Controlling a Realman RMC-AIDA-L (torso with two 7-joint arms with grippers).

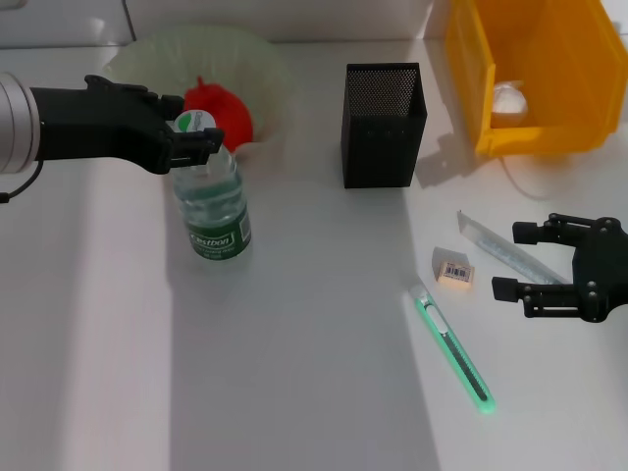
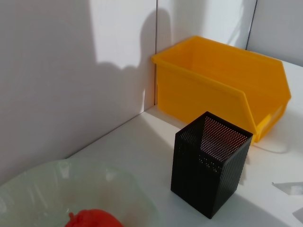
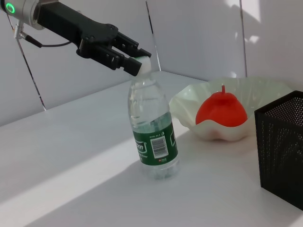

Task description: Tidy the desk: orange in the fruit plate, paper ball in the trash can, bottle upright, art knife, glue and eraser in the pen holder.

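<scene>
The bottle (image 1: 213, 211) stands upright on the desk (image 1: 294, 373). My left gripper (image 1: 196, 126) is opening around its white cap; the right wrist view shows the same gripper at the bottle (image 3: 154, 137). The orange (image 1: 224, 108) lies in the fruit plate (image 1: 157, 54). The paper ball (image 1: 508, 98) lies in the trash can (image 1: 549, 39). The pen holder (image 1: 383, 123) stands mid-desk. The eraser (image 1: 453, 269), a green art knife (image 1: 453, 351) and a clear grey stick (image 1: 500, 245) lie on the desk. My right gripper (image 1: 515, 260) is open beside the stick's end.
The left wrist view shows the trash can (image 2: 222, 80), the pen holder (image 2: 210, 165), the fruit plate (image 2: 57, 189) and the orange (image 2: 92, 220) against a white wall. The right wrist view shows the fruit plate (image 3: 255, 90), the orange (image 3: 221, 109) and the pen holder (image 3: 284, 146).
</scene>
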